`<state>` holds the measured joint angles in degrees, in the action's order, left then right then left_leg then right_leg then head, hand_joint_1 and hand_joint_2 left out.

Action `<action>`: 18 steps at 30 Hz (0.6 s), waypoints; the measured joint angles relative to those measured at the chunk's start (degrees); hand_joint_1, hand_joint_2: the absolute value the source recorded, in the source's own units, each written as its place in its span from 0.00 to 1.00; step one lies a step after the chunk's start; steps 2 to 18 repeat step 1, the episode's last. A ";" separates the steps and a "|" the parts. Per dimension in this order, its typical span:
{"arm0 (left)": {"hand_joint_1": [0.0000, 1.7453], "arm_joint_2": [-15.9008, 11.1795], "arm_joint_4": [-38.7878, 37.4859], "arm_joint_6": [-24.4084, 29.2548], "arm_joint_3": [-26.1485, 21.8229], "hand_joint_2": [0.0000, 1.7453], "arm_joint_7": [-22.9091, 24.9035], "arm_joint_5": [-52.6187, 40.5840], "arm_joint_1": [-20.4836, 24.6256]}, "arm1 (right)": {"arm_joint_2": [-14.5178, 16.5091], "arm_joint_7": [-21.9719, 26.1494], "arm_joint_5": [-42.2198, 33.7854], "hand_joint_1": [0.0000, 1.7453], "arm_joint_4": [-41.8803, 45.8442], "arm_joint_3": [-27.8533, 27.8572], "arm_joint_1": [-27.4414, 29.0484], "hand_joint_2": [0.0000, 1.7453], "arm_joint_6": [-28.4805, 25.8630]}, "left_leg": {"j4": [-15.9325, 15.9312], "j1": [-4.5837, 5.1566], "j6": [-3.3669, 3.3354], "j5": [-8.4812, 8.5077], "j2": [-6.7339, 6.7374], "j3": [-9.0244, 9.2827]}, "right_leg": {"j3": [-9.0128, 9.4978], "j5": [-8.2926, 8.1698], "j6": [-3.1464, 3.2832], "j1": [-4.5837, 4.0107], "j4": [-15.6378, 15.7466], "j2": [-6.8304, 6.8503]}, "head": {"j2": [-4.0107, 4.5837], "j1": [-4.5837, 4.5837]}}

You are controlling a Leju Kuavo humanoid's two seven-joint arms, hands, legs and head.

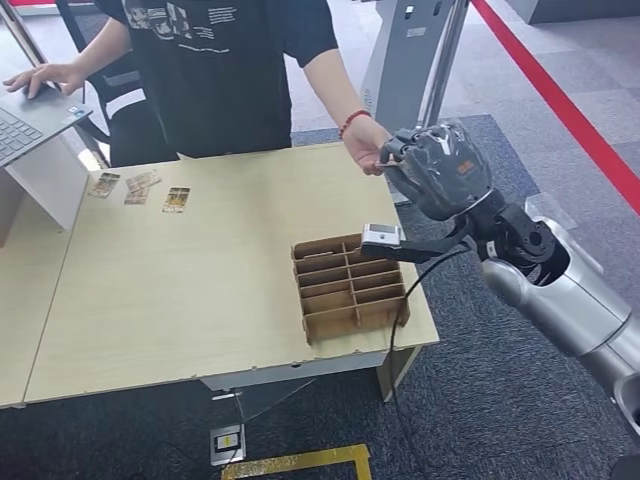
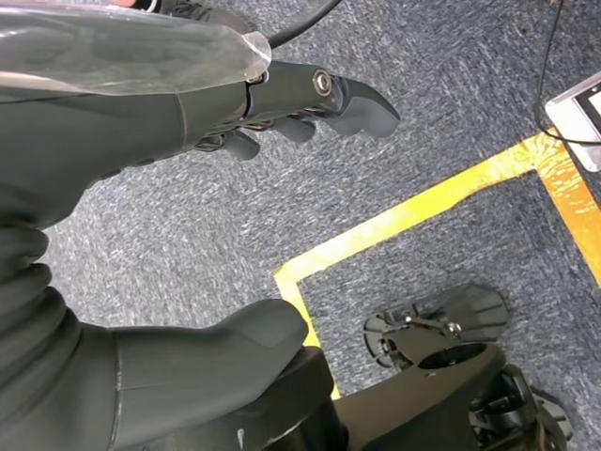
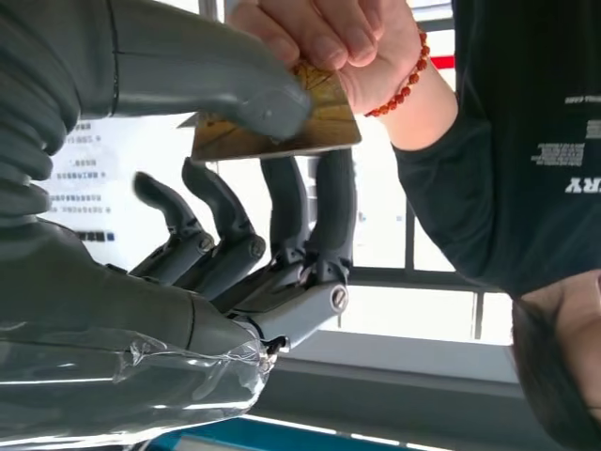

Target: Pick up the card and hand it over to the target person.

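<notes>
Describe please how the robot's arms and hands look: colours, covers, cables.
The right arm is silver with black joints. The right hand is dark grey under a clear plastic cover; a black cable hangs below it. The left hand is also dark grey, with a ribbed cover and clear plastic.

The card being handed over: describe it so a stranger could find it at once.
Start at the wooden table and go to its far right corner, where the right hand meets the person's hand. The card is pinched there between both. Unlike the loose cards lying on the table's far left, it is held aloft.
</notes>
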<state>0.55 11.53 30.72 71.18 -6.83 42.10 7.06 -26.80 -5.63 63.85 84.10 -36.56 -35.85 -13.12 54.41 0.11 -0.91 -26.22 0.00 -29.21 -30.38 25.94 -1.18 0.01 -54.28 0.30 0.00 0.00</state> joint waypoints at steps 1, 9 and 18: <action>0.00 -0.03 -0.01 0.01 -0.02 1.00 -0.02 0.01 -0.01 | -0.05 -0.05 0.20 0.00 0.34 0.35 0.33 1.00 0.06 | -0.01 0.00 0.01 0.01 0.01 0.00 | 0.00 -0.01 0.00 0.00 0.01 -0.01 | 0.00 0.00; 0.00 -0.03 -0.01 0.01 -0.02 1.00 -0.02 0.01 -0.01 | -0.05 -0.05 0.20 0.00 0.34 0.35 0.33 1.00 0.06 | -0.01 0.00 0.01 0.01 0.01 0.00 | 0.00 -0.01 0.00 0.00 0.01 -0.01 | 0.00 0.00; 0.00 -0.03 -0.01 0.01 -0.02 1.00 -0.02 0.01 -0.01 | -0.05 -0.05 0.20 0.00 0.34 0.35 0.33 1.00 0.06 | -0.01 0.00 0.01 0.01 0.01 0.00 | 0.00 -0.01 0.00 0.00 0.01 -0.01 | 0.00 0.00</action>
